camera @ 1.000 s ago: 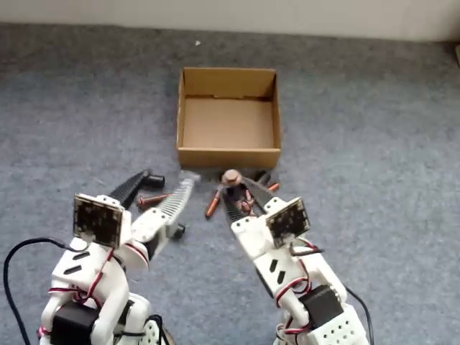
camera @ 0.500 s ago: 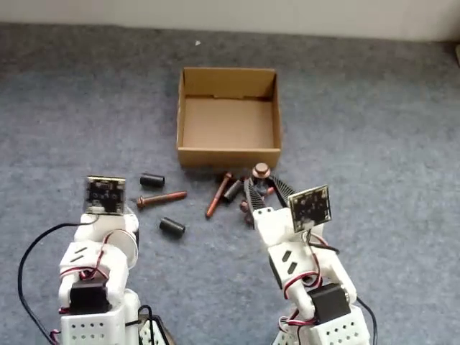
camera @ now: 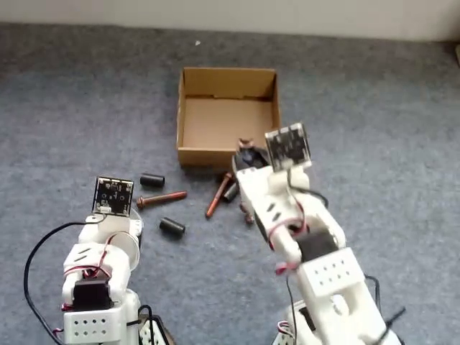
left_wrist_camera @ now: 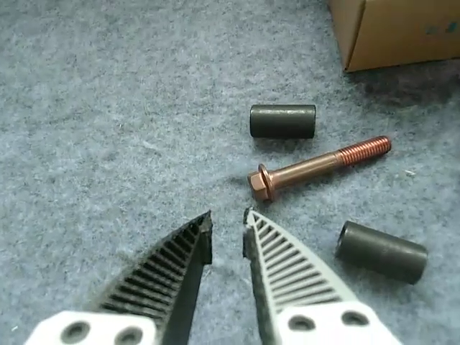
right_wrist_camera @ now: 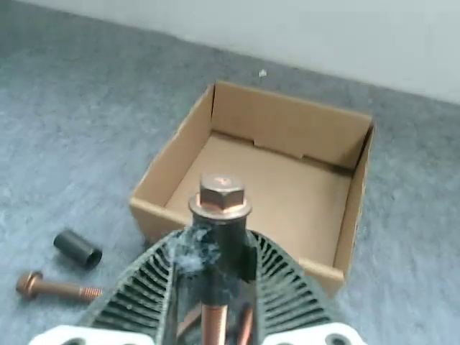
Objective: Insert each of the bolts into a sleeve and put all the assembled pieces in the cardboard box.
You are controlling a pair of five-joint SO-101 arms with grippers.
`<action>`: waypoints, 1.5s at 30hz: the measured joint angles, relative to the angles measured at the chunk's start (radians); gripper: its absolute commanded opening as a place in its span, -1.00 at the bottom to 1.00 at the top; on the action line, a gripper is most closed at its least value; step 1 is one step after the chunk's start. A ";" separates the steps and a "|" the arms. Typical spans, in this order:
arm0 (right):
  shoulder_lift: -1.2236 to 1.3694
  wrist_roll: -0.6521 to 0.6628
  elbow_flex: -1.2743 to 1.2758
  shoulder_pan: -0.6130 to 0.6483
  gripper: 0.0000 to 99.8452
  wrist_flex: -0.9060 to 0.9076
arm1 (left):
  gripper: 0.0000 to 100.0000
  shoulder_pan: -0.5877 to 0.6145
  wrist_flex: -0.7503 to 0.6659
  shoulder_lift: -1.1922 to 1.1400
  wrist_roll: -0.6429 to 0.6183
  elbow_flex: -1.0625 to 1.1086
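Observation:
The right gripper is shut on a black sleeve with a copper bolt standing upright in it. In the high view this gripper is at the front wall of the cardboard box, holding the piece just above the wall. The left gripper hovers low over the carpet with a narrow gap and nothing between its fingers. Just beyond its tips lie a loose bolt and two sleeves. Another bolt and a sleeve lie in front of the box.
The box floor is bare cardboard. The left arm sits drawn back at the lower left. Grey carpet spreads to both sides of the box, and a pale wall runs along the far edge.
The right arm has pushed forward and risen, carrying the bolt-and-sleeve piece from the carpet up to the box's front wall. The left arm drew back from the parts and narrowed its jaws.

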State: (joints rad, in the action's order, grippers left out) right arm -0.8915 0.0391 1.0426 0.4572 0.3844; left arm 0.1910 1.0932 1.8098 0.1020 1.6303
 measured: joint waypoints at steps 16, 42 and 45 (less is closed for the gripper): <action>0.692 0.000 -0.282 -0.054 -0.98 -0.420 | -0.78 0.000 0.000 0.000 0.002 0.000; 0.548 -0.002 -0.344 -0.015 -0.64 -0.157 | -0.78 0.000 0.000 0.000 0.002 0.000; 0.488 -0.054 -0.339 0.012 -0.64 0.005 | -0.78 0.000 0.000 0.000 0.002 0.000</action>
State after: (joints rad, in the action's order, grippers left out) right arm -0.4035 -0.0146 0.7035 0.4695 0.3890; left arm 0.1910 1.0932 1.8098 0.1036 1.6303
